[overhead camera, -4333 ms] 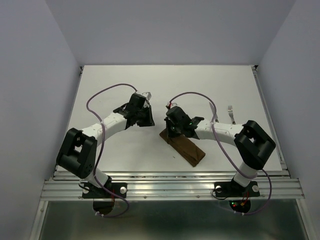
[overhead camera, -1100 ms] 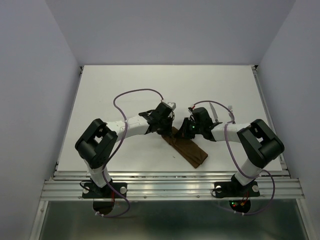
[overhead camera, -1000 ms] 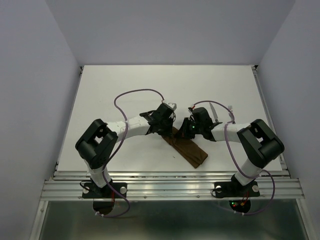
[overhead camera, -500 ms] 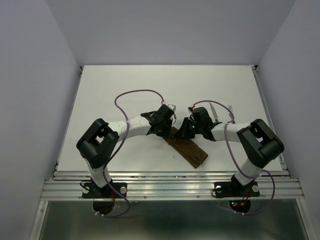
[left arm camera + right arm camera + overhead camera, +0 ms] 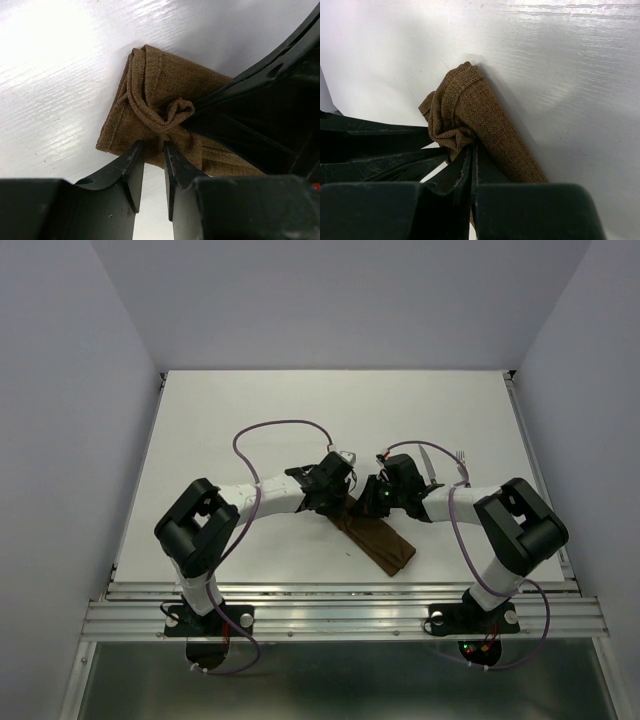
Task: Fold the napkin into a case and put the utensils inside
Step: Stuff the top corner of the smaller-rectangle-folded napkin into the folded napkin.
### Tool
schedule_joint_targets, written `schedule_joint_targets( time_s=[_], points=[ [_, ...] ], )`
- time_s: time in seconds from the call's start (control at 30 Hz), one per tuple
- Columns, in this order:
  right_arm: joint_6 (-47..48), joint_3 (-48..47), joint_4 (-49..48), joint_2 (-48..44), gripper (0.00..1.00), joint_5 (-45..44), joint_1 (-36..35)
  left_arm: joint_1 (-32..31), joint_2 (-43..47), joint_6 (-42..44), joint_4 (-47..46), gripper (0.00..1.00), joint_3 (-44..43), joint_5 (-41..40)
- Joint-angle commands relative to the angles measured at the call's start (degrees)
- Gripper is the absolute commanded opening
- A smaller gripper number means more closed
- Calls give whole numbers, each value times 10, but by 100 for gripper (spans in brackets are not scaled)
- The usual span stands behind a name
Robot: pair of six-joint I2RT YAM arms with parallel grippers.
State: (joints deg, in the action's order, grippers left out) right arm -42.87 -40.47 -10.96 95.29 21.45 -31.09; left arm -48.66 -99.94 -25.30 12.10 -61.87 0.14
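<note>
Case (image 5: 380,540): right claw (image 5: 471,147) clamped on fold, left claw (image 5: 152,147) slightly apart; arms converge low.

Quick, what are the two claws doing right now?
Left claw: slightly open, tips at the napkin, gripping nothing.
Right claw: closed, pinching the napkin's bunched end.

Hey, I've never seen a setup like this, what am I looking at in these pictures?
Two robot arms are bolted at the near edge of a white table. One picture looks down from above; the other two come from a camera on each wrist. On the table lie a folded brown napkin, a knife and a fork. The right end effector is shut on a bunched end of the napkin. The left end effector, slightly open, sits at the cloth beside it.
</note>
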Motion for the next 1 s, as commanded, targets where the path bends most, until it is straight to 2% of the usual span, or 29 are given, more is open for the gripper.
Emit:
schedule_joint_targets(
  time_s=[0.0, 0.47, 0.67, 0.97],
  points=[
    [10, -15, 4, 6, 1, -8, 3, -5, -8, 13, 4, 33, -36, -13],
    [11, -16, 5, 9, 1, -9, 3, -8, -36, 32, 22, 32, -58, -27],
    [14, -22, 5, 12, 1, -6, 3, -11, -40, 38, 37, 24, -59, -54],
    [14, -25, 6, 14, 1, -5, 3, -12, -10, 34, 26, 30, -42, -57]
  ],
)
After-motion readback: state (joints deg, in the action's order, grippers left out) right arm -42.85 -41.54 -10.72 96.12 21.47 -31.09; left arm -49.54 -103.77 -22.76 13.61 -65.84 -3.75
